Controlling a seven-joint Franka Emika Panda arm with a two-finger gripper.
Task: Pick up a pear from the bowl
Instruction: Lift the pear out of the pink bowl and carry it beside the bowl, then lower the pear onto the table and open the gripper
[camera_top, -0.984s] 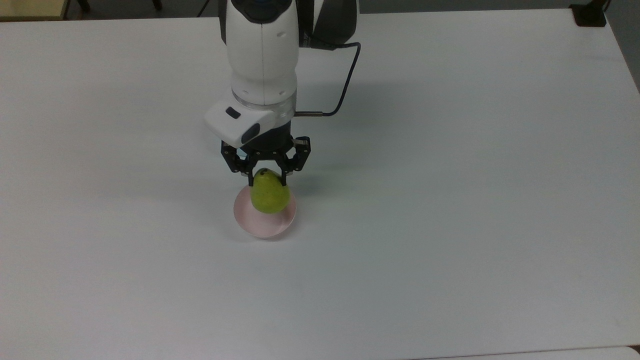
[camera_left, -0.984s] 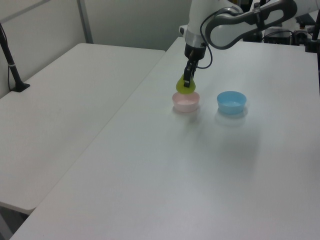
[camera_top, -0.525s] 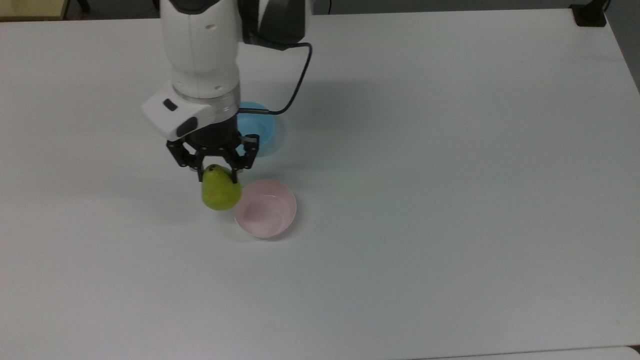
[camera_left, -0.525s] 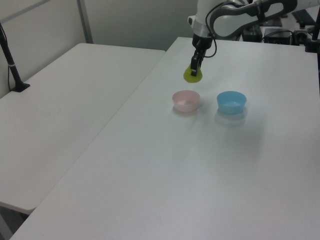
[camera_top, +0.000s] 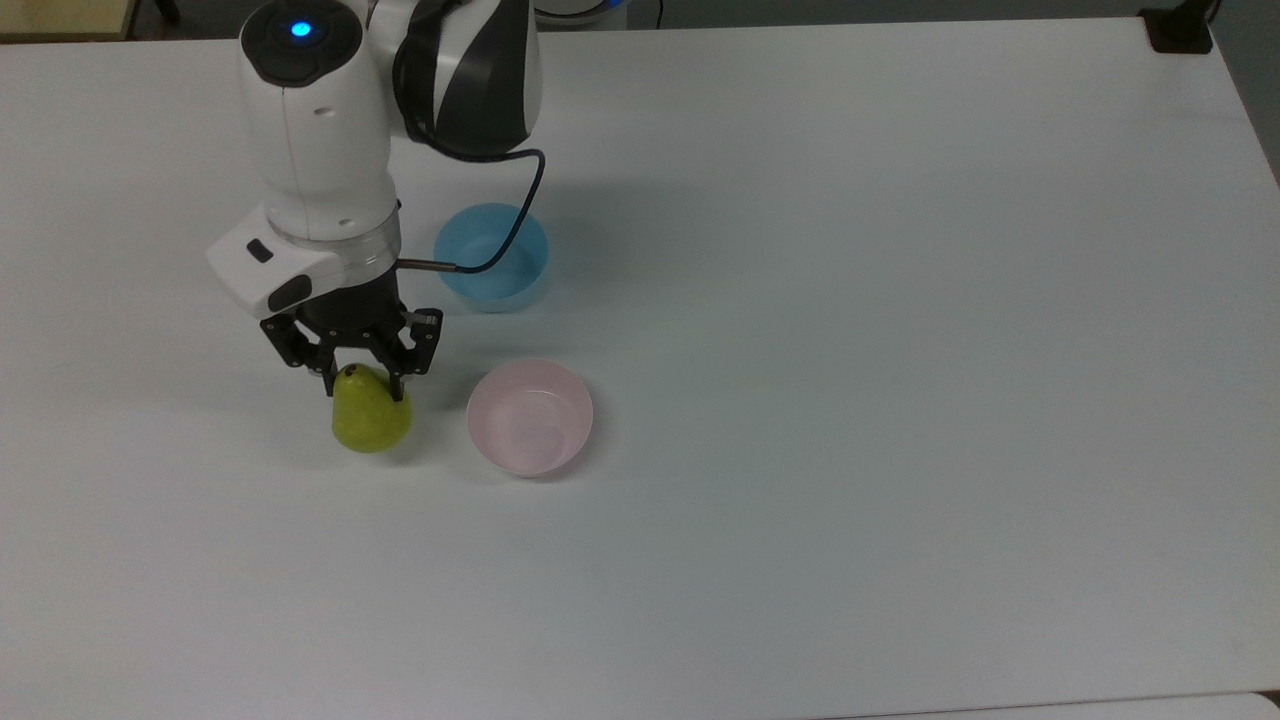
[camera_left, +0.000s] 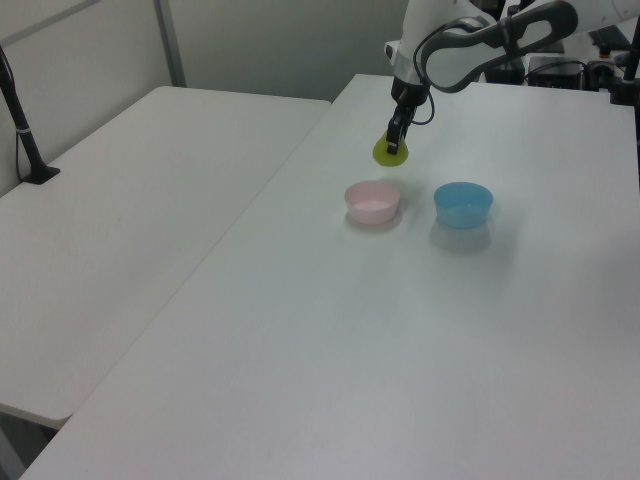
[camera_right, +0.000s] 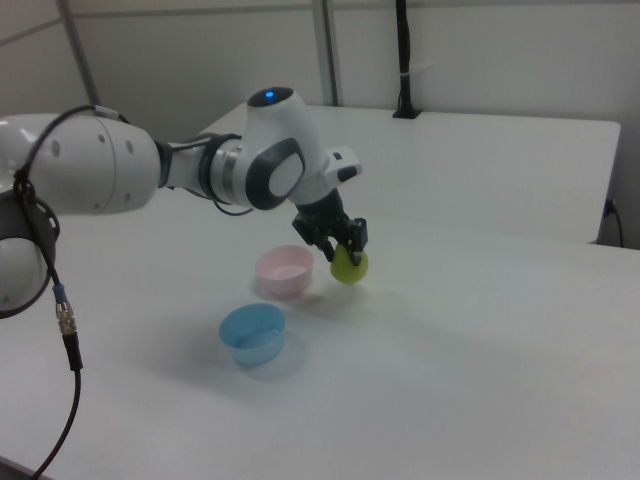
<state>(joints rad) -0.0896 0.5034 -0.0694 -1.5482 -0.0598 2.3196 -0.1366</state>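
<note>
Pear neck pinched between gripper fingers, beside the bowl

The claw hides the pear's narrow top.

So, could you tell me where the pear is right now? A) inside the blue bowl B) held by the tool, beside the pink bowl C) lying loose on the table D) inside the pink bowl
B: the tool grips the pear by its narrow top, on the top view's left of the pink bowl, whose inside is bare.

White arm with dark grey joints, blue light, black cable, black pincer
</note>
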